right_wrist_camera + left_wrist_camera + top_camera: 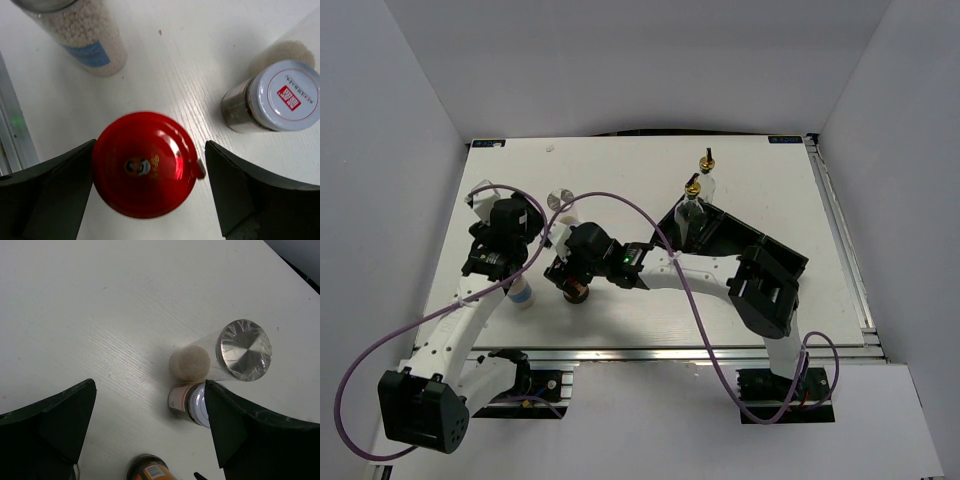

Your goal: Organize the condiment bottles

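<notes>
Condiment bottles cluster on the counter's (620, 165) left half: white blue-banded bottle (523, 293), red-capped brown jar (145, 165), white-lidded jar (285, 95), silver-lidded jar (245, 350). Left end effector (149, 390) hovers over them, fingers apart, empty. Right end effector (150, 150), fingers apart, straddles the red-capped brown jar. It looks rigid, smooth, probably slippery: grip the body under its cap. Fragile gold-pourer glass bottles (692, 205) stand at the black tray (725, 225), right side.

A white rectangular wood-grained bench (620, 185) fills the middle; a plain pale back wall (640, 60) rises behind it; a matching left wall (380, 200) and right wall (910, 200) flank it; a silver metal rail (650, 352) lines its near edge; soft, even light.
</notes>
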